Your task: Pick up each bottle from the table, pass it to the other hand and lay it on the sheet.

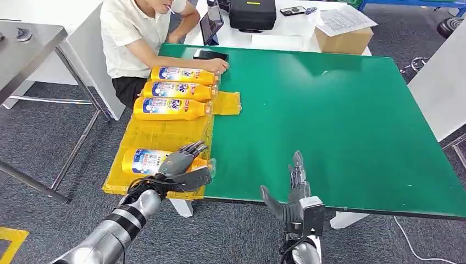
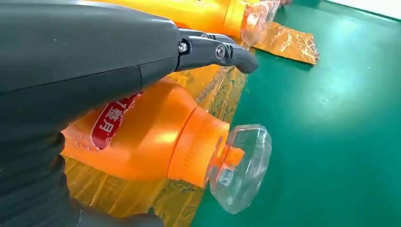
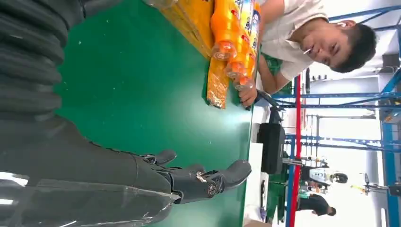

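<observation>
Bottles: four orange ones lie on the yellow sheet (image 1: 165, 137); nearest bottle (image 1: 144, 161) sits apart from the other three (image 1: 175, 91).
Left hand (image 1: 184, 165): over the nearest bottle, fingers apart, not clamped on it.
Right hand (image 1: 291, 192): fingers spread above the green table (image 1: 340, 121), holding nothing.
Person (image 1: 137, 33): seated, hand at the farthest bottle's cap.

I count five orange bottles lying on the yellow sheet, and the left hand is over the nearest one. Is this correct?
Not quite: the head view shows four orange bottles on the yellow sheet, not five. Three lie together by the person, and the left hand is over the nearest bottle, as you say.
</observation>
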Robot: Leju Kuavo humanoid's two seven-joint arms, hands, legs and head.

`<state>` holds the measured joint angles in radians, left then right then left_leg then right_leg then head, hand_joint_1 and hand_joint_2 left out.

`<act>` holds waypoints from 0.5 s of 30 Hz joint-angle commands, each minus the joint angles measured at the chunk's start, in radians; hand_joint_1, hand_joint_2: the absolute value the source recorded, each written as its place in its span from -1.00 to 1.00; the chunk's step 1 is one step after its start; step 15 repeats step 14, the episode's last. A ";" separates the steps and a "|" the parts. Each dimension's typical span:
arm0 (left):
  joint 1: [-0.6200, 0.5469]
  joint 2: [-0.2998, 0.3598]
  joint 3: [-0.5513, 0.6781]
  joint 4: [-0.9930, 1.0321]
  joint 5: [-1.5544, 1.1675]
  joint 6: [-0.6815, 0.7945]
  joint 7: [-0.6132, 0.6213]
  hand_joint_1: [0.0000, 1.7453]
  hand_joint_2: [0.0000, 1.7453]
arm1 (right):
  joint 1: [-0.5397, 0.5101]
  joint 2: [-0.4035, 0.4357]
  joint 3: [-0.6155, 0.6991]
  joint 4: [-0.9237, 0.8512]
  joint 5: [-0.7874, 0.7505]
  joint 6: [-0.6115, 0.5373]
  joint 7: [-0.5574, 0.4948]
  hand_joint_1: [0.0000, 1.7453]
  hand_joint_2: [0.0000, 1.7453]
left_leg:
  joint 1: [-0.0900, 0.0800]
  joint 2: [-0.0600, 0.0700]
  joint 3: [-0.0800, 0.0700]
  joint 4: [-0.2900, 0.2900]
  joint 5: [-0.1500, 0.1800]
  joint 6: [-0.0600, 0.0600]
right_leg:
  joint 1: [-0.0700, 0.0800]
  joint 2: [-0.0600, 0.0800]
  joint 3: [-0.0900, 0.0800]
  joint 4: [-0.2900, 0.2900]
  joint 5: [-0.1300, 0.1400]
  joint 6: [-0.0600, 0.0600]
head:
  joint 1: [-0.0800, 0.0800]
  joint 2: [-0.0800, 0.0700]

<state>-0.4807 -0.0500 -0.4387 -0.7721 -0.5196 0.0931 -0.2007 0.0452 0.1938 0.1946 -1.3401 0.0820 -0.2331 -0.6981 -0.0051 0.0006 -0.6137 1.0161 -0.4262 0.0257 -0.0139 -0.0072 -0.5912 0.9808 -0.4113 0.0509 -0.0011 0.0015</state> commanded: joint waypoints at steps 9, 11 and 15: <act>0.070 -0.042 0.055 -0.083 0.046 0.098 -0.148 -1.00 1.00 | -0.033 0.000 -0.038 0.075 -0.017 -0.006 0.000 -1.00 1.00 | 0.000 0.001 0.002 -0.001 -0.001 -0.001 | 0.000 0.001 0.002 -0.001 0.000 -0.001 | 0.000 0.000; 0.156 -0.057 0.069 -0.270 0.119 0.121 -0.232 -1.00 1.00 | -0.020 -0.004 -0.029 0.054 -0.017 -0.020 0.000 -1.00 1.00 | 0.001 0.001 0.002 -0.001 -0.001 -0.001 | 0.000 0.001 0.002 -0.001 -0.001 -0.001 | 0.000 0.000; 0.297 -0.096 0.047 -0.571 0.288 0.130 -0.329 -1.00 1.00 | 0.000 -0.002 -0.017 0.037 -0.017 -0.044 0.000 -1.00 1.00 | 0.000 0.000 0.001 0.000 -0.002 -0.001 | 0.000 0.001 0.001 0.000 -0.002 -0.001 | 0.000 0.000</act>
